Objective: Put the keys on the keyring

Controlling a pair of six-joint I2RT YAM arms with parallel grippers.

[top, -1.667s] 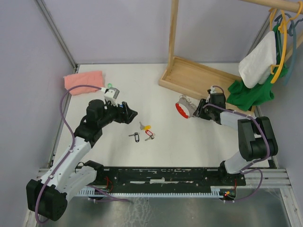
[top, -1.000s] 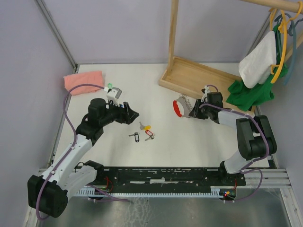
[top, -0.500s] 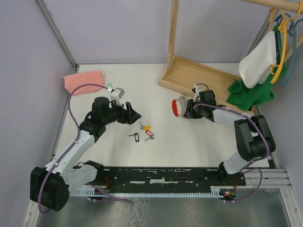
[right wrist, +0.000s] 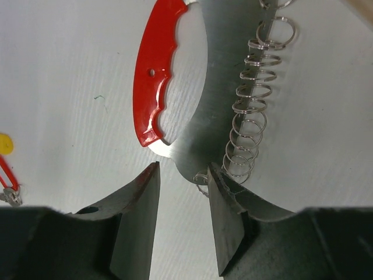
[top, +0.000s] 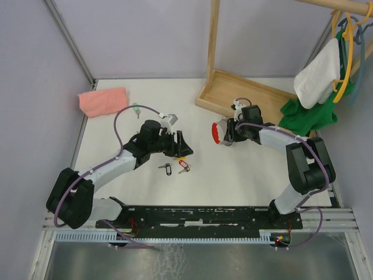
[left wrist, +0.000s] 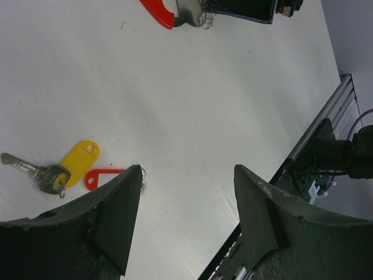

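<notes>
The keyring (top: 218, 132), a red crescent with a silver plate and a coiled wire loop, lies on the white table. In the right wrist view its red crescent (right wrist: 150, 93) and coil (right wrist: 250, 116) lie just ahead of my right gripper (right wrist: 183, 166). That gripper's jaws stand partly apart at the keyring's lower end, and one finger touches the coil. My left gripper (top: 185, 147) is open above the keys. The yellow-tagged key (left wrist: 76, 165) and the red-tagged key (left wrist: 100, 177) lie beside its left finger. A black-tagged key (top: 166, 168) lies nearby. A green-tagged key (top: 135, 108) lies far left.
A pink cloth (top: 103, 100) lies at the back left. A wooden rack base (top: 245, 96) stands behind the keyring. A green cloth (top: 306, 114) and a white towel on hangers (top: 317, 73) are at the right. A black rail (top: 204, 216) runs along the near edge.
My left arm has reached to the right, and its gripper now hangs over the keys. My right gripper has moved left and turned, and the keyring has shifted slightly left with it.
</notes>
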